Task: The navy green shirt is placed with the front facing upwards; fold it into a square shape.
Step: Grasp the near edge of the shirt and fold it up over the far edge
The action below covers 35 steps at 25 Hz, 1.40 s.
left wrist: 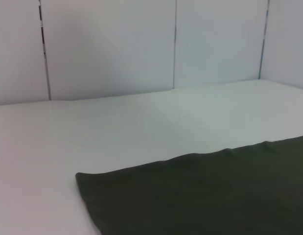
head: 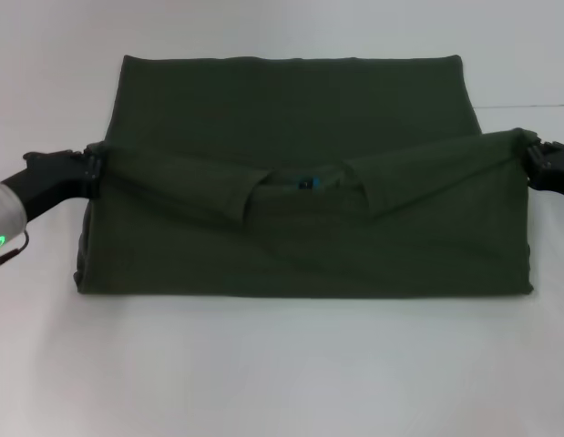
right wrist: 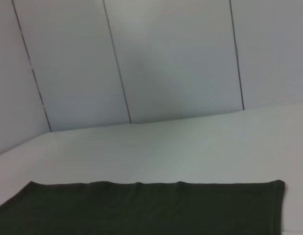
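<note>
The navy green shirt (head: 300,264) is lying across the middle of the white bench (head: 282,373), already partly folded into a wide band. The collar with its small blue neck label (head: 305,182) is facing up near the centre.

The left gripper (head: 92,171) is clamped on the shirt's left edge and the right gripper (head: 529,155) is pinching the opposite edge. Both are holding at about the same height, so the raised fold line is running taut between them, sagging slightly toward the collar. Holding the two ends symmetrically is presumably keeping the layer flat and square while it is being carried over the cloth beneath.

Both wrist views are showing only the far flat portion of the shirt, resting on the bench with the panelled wall (left wrist: 107,44) behind; neither is showing fingers, so the grip is being read from the head view alone.

Judgement: a lengthwise fold is under way. The outline is still a broad rectangle, so crosswise folds are likely still needed. Risk: uneven tension skewing the hem.
</note>
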Available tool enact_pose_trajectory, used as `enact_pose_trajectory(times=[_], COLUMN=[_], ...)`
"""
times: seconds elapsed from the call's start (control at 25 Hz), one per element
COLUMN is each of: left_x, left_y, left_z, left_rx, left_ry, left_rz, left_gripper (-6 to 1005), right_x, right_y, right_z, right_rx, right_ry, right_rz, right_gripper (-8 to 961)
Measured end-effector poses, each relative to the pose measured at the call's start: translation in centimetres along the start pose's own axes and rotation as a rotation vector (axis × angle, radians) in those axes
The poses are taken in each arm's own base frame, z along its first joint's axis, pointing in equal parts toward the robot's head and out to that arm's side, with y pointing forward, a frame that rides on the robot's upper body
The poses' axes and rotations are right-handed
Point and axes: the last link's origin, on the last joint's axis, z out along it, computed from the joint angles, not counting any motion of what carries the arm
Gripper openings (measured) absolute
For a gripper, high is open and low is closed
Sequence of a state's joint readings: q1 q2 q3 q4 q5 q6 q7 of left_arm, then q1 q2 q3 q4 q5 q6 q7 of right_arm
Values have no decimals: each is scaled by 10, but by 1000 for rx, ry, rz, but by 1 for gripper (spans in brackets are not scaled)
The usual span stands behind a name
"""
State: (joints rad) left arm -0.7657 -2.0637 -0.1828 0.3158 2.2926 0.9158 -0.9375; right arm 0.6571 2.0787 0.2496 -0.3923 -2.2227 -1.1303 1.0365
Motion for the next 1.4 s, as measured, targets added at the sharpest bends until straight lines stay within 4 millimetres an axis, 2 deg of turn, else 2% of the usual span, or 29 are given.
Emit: enact_pose_trajectory(times=[0.08,0.28,0.6,1.16,1.4], left_x=[5,10,20,19,13], left_y=[1,2,-3,18,19], left_z=[9,19,25,42,39], left_rx=[24,55,109,113,150], left_ry=[-20,-36,-13,-58,-38], left_rz=[14,19,1,50,44], left_gripper=[78,80,82,87,167], right_x=[-2,-8,-16,-13,-10], right_y=[0,1,0,7,8], right_z=[7,22,39,57,60], right_rx=[10,27,67,102,118], right_ry=[12,33,74,153,184], right_rz=[-3,-14,-52,-71,-85], right_gripper=[38,37,38,39,154])
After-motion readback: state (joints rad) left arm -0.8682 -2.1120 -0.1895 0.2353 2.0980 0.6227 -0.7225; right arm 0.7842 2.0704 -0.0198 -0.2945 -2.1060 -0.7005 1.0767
